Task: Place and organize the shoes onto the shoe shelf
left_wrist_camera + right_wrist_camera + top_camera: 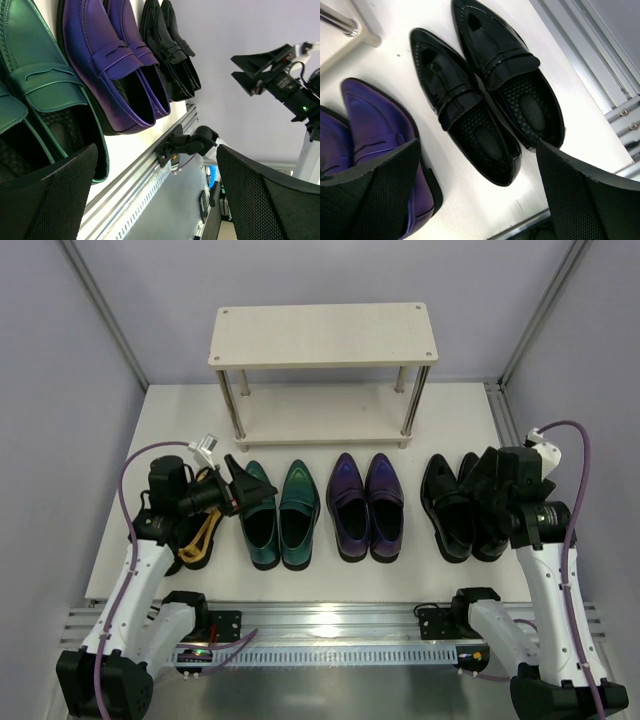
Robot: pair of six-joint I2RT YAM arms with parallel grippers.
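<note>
Near edge of tabletop point(320, 580): both arms are reaching in from their bases. Left gripper point(238, 486) is hovering between the gold pair point(197, 542) and the teal pair point(280, 512), jaws spread wide and holding nothing. Right gripper point(480, 478) is hanging over the black pair point(485, 105) toward the right edge, likewise released and empty. From its wrist view it appears to be sitting clear above the shoes.

Middle of tabletop: four pairs are sitting in one row, toes pointing at the far edge. Gold is lying at the left end, partly hidden under the left arm. Then come teal, the purple pair point(367, 508), and black at the right end. Within each visible pair the shoes are lying just beside each other.

Far edge: shelf point(320, 335) is standing centred, both boards showing bare, no shoe on either.

Judgement: the task is only just starting. Nothing is placed and every pair is waiting to be moved. Each board is looking wide enough for about two pairs, so two pairs per tier seems likely.
</note>
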